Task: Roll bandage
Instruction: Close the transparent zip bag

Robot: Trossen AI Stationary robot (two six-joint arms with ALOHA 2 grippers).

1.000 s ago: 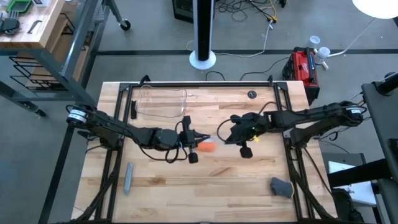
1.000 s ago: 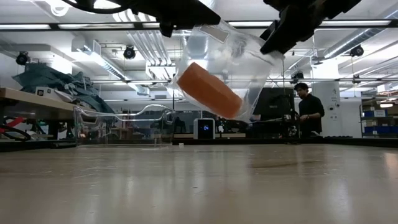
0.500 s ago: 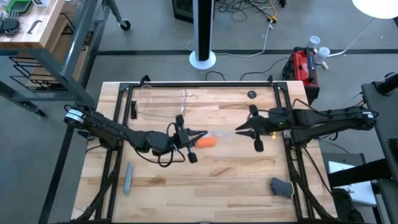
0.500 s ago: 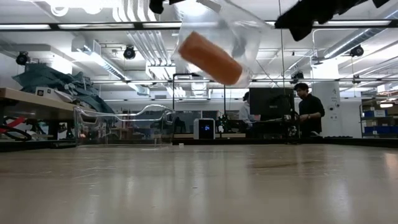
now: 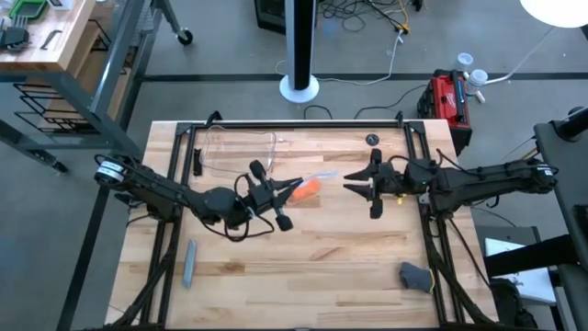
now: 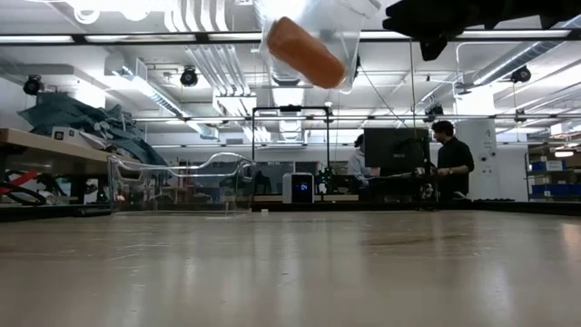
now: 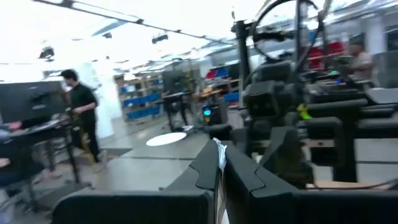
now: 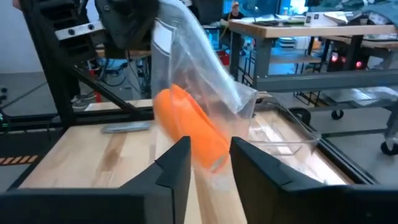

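**Bandage roll still in its wrapper, hanging mid-air**

Wooden table [image 5: 303, 248] is bare under the action. My left claw [image 5: 292, 190] is pinched shut on one end of the clear plastic wrap [image 8: 205, 68], so the orange bandage [image 5: 308, 189] dangles inside it, well above the table. I'd guess that's to let the roll slide out. My right claw [image 5: 354, 184] sits just beside the wrap's free end, fingers slightly apart, gripping nothing. A grey bar [image 5: 189, 262] lies off near the front left.

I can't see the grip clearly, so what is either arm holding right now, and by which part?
The left gripper holds the clear plastic wrap by its top edge; the bandage hangs inside. The right gripper holds nothing.
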